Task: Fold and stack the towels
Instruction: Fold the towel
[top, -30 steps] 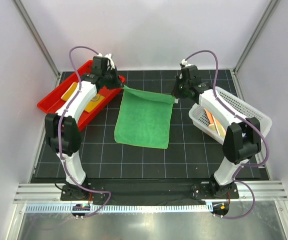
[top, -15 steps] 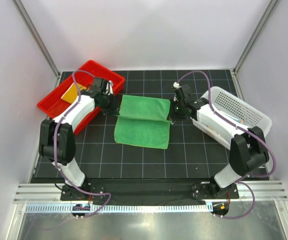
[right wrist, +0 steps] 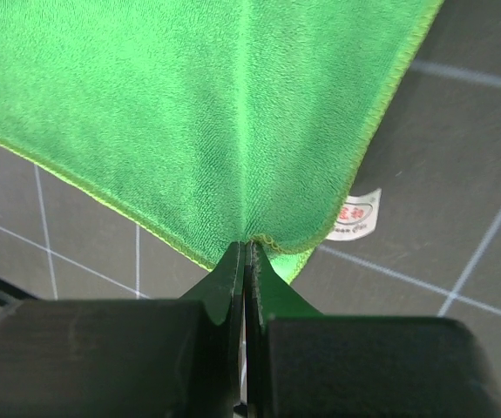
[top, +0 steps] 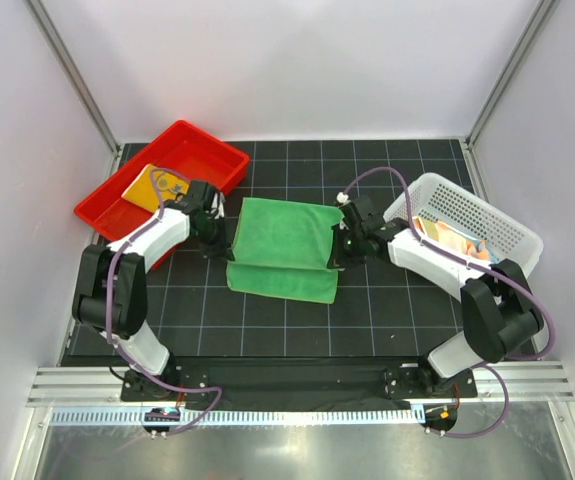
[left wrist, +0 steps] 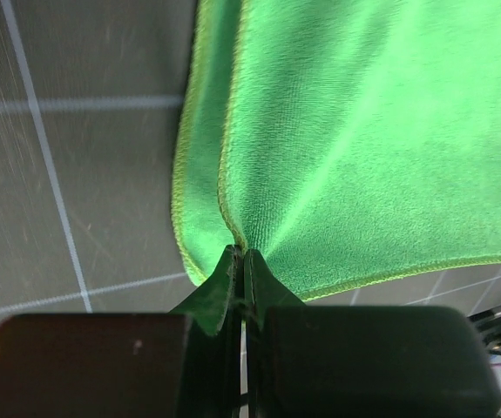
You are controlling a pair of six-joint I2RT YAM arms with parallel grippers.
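Green towel (top: 285, 240): plain bright green, with a yellow-green stitched edge. Its tag (right wrist: 355, 216) is white with red print.
Yellow towel (top: 147, 188): yellow-orange.
Striped towel (top: 446, 237): pastel bands with orange; finer pattern too small to tell.
Tray (top: 192, 140): solid red.
Basket (top: 479, 208): white, with a regular pattern of small holes.
Mat (top: 387, 310): black, with a light grey square grid.
Arms (top: 157, 235): white links, black joints.
Cables (top: 117, 290): purple.
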